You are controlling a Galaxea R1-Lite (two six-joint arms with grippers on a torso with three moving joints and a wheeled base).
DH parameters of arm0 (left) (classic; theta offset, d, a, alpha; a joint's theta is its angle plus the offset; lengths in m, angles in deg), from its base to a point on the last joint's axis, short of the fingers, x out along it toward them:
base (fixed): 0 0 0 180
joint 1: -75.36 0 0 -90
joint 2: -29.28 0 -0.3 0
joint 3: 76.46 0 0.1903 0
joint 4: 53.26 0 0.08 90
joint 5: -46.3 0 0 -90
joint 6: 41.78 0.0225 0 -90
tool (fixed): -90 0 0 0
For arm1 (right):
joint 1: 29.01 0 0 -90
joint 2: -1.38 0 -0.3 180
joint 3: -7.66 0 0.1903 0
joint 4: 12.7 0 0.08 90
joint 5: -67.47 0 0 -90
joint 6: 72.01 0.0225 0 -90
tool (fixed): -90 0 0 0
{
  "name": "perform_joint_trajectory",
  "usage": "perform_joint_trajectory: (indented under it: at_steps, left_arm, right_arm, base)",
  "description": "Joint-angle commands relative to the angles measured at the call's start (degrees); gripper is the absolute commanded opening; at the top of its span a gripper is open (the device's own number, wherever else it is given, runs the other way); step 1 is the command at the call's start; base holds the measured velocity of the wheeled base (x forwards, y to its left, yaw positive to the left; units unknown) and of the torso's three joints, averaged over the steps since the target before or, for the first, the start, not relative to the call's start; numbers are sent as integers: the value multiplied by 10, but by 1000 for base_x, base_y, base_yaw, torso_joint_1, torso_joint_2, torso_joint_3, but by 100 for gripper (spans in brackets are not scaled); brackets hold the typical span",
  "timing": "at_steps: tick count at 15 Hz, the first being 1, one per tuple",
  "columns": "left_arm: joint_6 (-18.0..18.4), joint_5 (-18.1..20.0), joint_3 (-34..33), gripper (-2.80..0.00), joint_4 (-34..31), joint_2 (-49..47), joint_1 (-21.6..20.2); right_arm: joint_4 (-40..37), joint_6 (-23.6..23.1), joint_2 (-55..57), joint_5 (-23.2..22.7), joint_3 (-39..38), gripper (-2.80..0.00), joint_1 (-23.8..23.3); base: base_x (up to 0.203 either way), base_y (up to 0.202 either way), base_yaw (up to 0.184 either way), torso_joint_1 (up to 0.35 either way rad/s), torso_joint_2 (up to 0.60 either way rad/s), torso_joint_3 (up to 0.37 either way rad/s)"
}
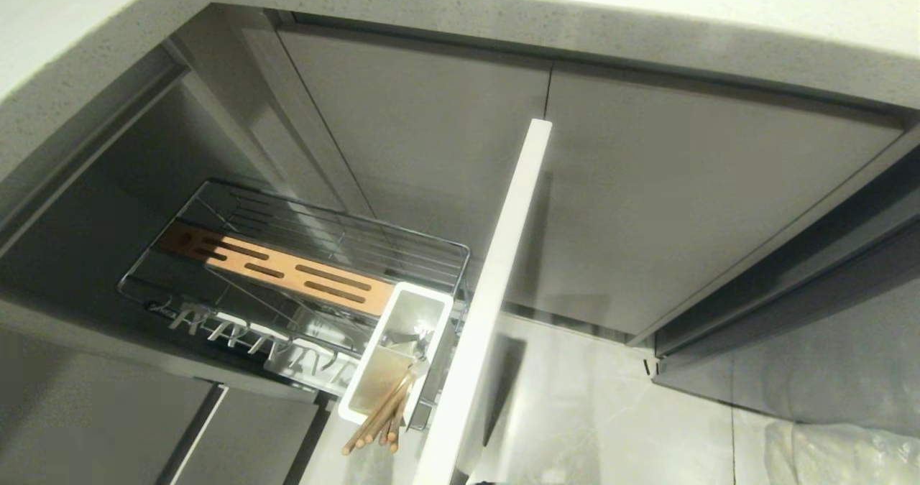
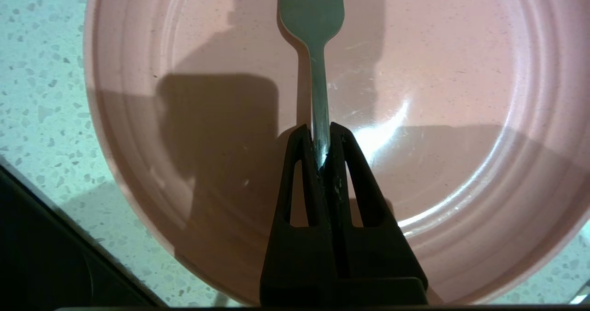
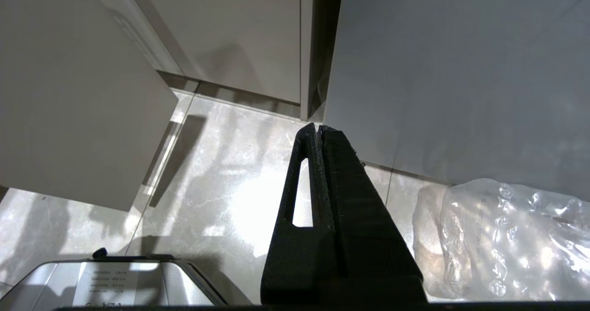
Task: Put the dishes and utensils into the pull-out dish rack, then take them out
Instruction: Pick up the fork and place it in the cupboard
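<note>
Your left gripper (image 2: pixel 322 133) is pinched tight on the fork (image 2: pixel 312 34) handle, fork lying over the pink plate (image 2: pixel 461 117). It's slim, slick metal (likely to swivel), so a hold nearer mid-handle seems safer. Right gripper (image 3: pixel 319 129) hangs pressed together, holding 0 things.

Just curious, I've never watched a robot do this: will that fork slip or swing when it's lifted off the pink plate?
Probably stiff: the fork looks like solid metal. It may well pivot, since the left pincer is shut on its thin, glossy handle, far behind the head. It could clink against the pink plate.
</note>
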Motion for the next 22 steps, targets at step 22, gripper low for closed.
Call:
perform_joint_trajectory:
  at_steps: [22]
  left_arm:
    - [-269,51,-21,-280,-63,273,524]
  right_arm:
    - [0,0,0,0,0,-280,0]
  base:
    - [0,0,0,0,0,0]
